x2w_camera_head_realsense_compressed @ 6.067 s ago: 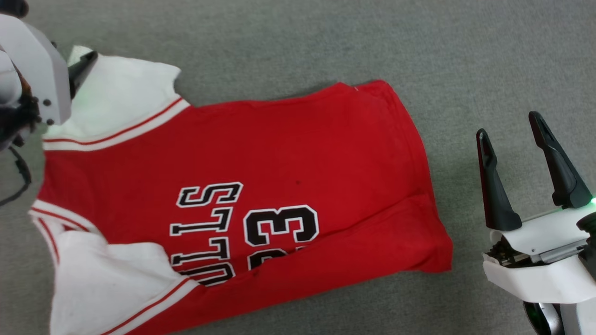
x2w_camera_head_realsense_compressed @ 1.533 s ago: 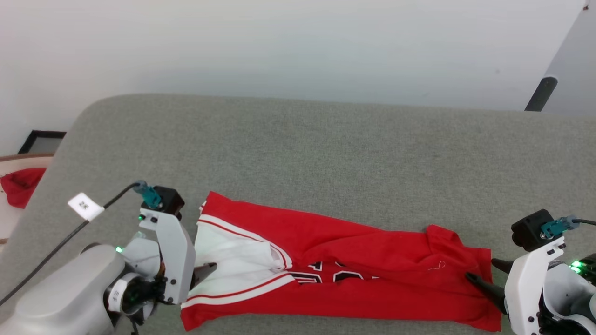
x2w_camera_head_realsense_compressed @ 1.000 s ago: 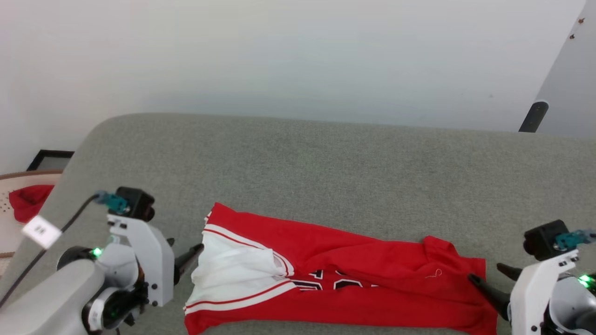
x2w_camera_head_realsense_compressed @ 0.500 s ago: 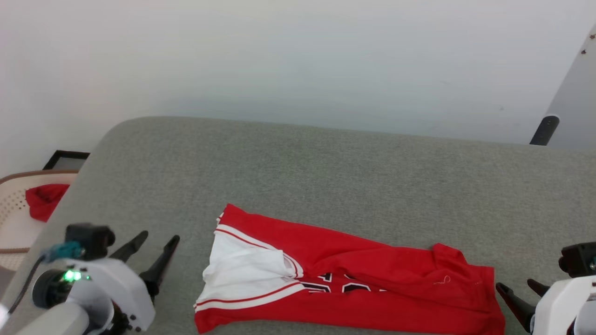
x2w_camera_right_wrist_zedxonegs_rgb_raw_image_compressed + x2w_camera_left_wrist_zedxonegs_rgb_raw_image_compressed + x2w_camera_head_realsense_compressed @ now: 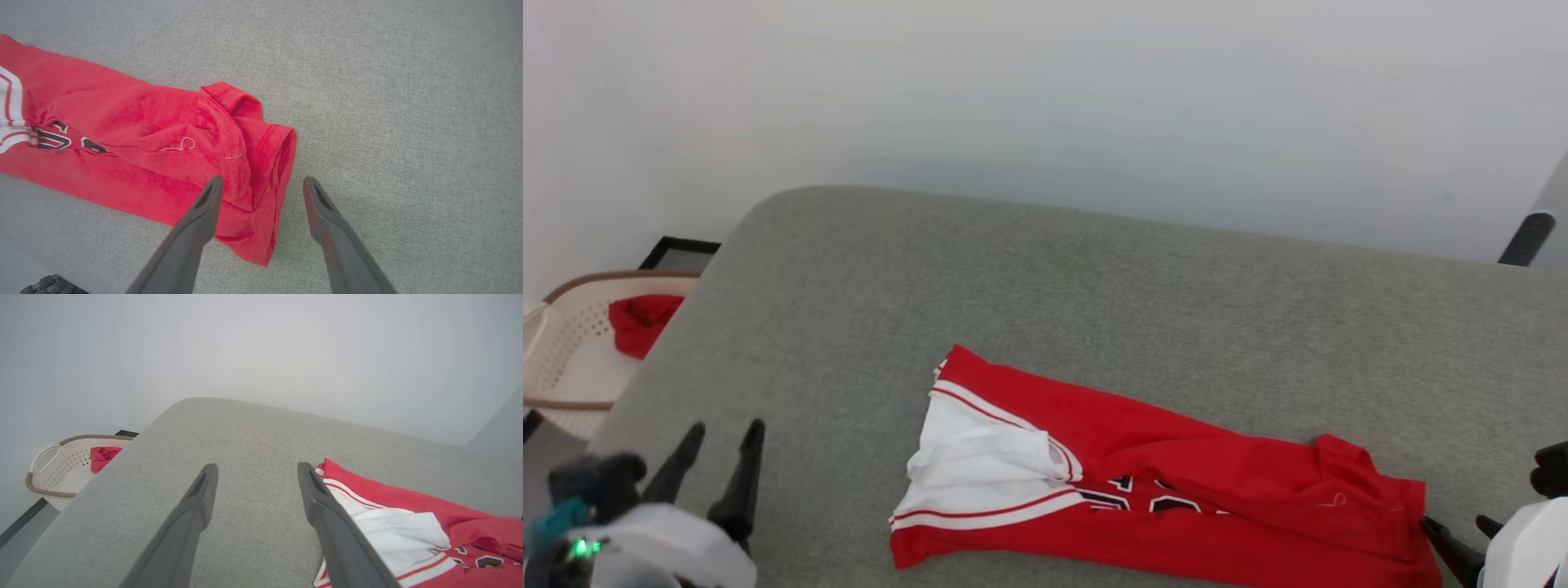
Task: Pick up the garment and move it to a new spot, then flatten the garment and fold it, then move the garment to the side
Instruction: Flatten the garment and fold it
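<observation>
The head view looks forward and down from high above the grey worktop (image 5: 1045, 310), with the wall (image 5: 1045, 98) at 12 o'clock. The left wrist view skims low along its fingers (image 5: 194, 514), with the basket (image 5: 61, 469) at 9 o'clock. The right wrist view looks steeply down, close over the garment (image 5: 143, 134). All three views share the garment.

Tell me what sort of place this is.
Probably a home-style laundry corner: a red-and-white jersey shirt lies on a grey fabric-covered surface, with a cream perforated laundry basket beside it.
</observation>
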Motion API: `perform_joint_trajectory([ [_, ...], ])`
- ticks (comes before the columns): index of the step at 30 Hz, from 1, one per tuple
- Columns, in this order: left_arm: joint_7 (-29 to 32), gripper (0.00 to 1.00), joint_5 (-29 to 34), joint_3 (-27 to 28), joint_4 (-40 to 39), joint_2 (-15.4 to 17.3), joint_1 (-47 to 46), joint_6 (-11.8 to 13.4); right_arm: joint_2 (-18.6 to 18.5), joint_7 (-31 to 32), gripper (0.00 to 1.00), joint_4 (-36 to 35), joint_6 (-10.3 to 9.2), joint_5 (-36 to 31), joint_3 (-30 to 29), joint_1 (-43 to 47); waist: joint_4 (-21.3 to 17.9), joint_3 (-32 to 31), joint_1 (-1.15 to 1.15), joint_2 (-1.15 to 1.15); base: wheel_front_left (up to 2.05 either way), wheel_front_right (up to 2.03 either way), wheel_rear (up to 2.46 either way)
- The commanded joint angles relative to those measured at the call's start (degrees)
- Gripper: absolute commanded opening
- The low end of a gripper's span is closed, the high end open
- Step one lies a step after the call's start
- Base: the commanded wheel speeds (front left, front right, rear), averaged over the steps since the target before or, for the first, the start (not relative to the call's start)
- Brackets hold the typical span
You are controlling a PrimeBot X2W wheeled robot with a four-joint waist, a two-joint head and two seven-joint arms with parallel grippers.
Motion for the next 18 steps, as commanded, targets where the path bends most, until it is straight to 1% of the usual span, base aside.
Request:
perform_joint_trajectory([
  [1,-0.3,1.00,1.5,1.8,-0.2,-1.2,2.3,-0.5,0.1,0.6,1.00,0.0,-0.05,-0.7,-0.5,0.6,0.8,0.5,0.00,0.00,0.00,0.00,0.00],
  [4,-0.3,1.00,4.4,7.0,-0.3,-4.1,5.7,-1.5,-0.1,2.0,1.00,0.2,-0.05,-1.0,-1.2,-0.1,1.7,1.3,0.00,0.00,0.00,0.00,0.00],
  [7,-0.3,1.00,6.8,11.0,0.1,-7.4,8.4,-3.1,0.2,4.0,1.00,0.0,-0.05,-1.6,-2.3,-0.9,2.7,2.5,0.00,0.00,0.00,0.00,0.00],
  [13,-0.3,1.00,10.7,16.2,1.3,-12.7,9.6,-6.6,0.3,7.9,1.00,0.8,-0.05,-2.8,-3.8,-3.0,4.6,5.9,0.00,0.00,0.00,0.00,0.00],
  [18,-0.3,1.00,13.6,19.2,2.6,-16.4,8.4,-9.2,0.6,10.5,1.00,3.6,-0.05,-2.7,-3.1,-5.5,5.9,8.4,0.00,0.00,0.00,0.00,0.00],
])
